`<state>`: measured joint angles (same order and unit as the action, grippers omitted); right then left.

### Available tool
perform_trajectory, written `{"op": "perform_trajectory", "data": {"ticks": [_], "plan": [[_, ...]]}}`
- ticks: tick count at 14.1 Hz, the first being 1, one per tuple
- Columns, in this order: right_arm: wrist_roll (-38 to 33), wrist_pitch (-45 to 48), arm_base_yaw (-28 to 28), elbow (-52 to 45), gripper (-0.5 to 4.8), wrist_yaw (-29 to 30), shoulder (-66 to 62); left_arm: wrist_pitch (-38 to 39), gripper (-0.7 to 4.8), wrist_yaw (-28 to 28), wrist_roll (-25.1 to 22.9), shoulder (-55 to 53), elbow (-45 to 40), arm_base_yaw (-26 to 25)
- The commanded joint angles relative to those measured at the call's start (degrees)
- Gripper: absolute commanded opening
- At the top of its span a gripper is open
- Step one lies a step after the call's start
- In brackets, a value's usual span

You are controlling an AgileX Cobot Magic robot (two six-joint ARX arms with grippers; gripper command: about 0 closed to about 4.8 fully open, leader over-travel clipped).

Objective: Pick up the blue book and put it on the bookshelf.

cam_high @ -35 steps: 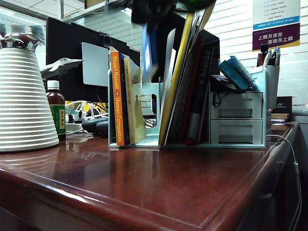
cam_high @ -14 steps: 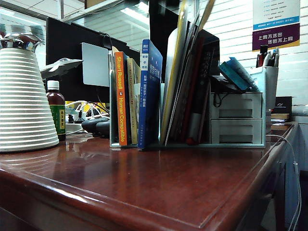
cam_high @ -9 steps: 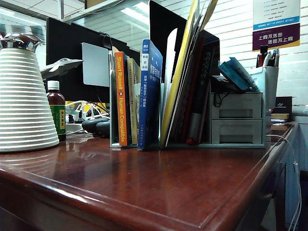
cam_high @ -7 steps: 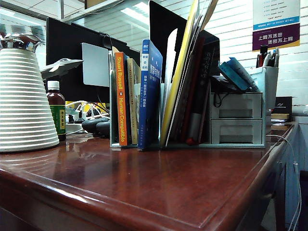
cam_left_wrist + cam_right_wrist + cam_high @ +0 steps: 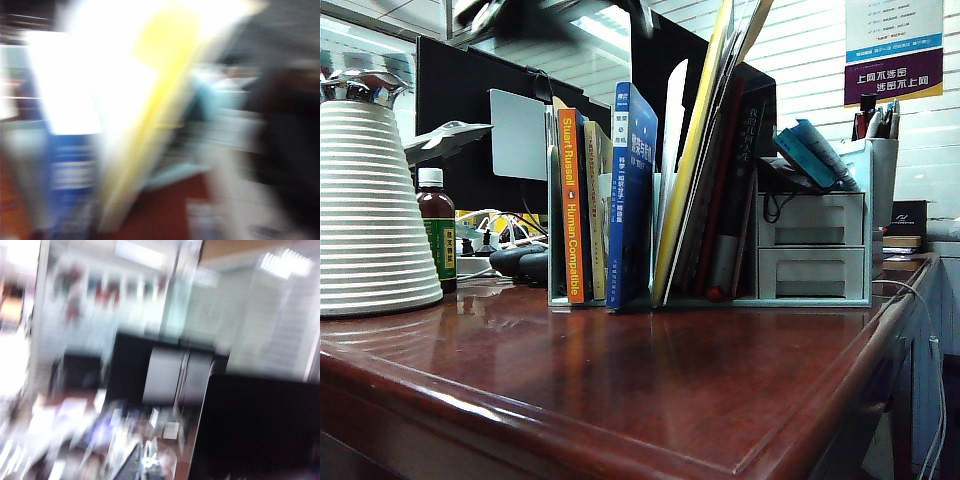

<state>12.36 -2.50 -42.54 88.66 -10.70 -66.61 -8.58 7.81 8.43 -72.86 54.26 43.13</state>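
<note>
While both my wrist views smear into blur, the exterior view is clear: the blue book (image 5: 631, 195) stands upright in the bookshelf (image 5: 810, 272) on the tabletop (image 5: 650, 390), just beside the orange-spined book (image 5: 570, 205). My left gripper — I cannot tell whether its jaws are apart. My right gripper, out of view, is closed on nothing.

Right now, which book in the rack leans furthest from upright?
The yellow-edged book in the bookshelf: it slants steeply to the right, while the blue book and the orange-spined Human Compatible stand nearly straight.
</note>
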Motion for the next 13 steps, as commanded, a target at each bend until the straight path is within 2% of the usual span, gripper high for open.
{"op": "perform_trajectory", "data": {"ticks": [1, 3, 5, 7, 8, 10, 11, 12, 13], "plan": [[-0.8, -18.0, 0.2, 0.2, -0.06, 1.7, 4.2, -2.3, 4.76, 5.7, -0.9, -4.3, 0.2, 0.6], [-0.8, -24.1, 0.1, 0.2, -0.06, 6.7, 5.2, -8.1, 4.66, 7.0, -0.9, -8.4, 0.2, 0.6], [-5.1, -25.7, -0.2, 0.2, -0.06, 9.4, 5.4, -11.7, 4.29, 10.6, -0.9, -11.7, 0.2, 0.6], [-6.6, -26.9, -0.2, 0.2, -0.06, 10.7, 5.6, -15.4, 4.29, 11.0, -1.0, -15.2, 0.3, 0.5], [-6.6, -28.3, -0.2, 0.2, -0.06, 10.7, 5.6, -17.4, 4.26, 13.1, -1.0, -17.6, 0.3, 0.5], [-6.6, -29.4, -0.2, 0.2, -0.06, 10.7, 5.8, -19.2, 3.35, 13.6, -1.0, -19.9, 0.3, 0.1], [-6.6, -29.8, -0.2, 0.2, -0.06, 10.7, 6.1, -20.7, 3.35, 15.3, -1.7, -20.9, 0.3, -0.2], [-6.6, -30.1, -0.2, 0.2, -0.06, 10.7, 6.3, -21.1, 2.97, 16.1, -2.3, -21.5, 0.3, -0.5], [-6.6, -30.4, -0.2, 0.2, -0.06, 10.6, 6.5, -21.5, 1.76, 17.1, -2.5, -21.9, 0.3, -0.7]]}}
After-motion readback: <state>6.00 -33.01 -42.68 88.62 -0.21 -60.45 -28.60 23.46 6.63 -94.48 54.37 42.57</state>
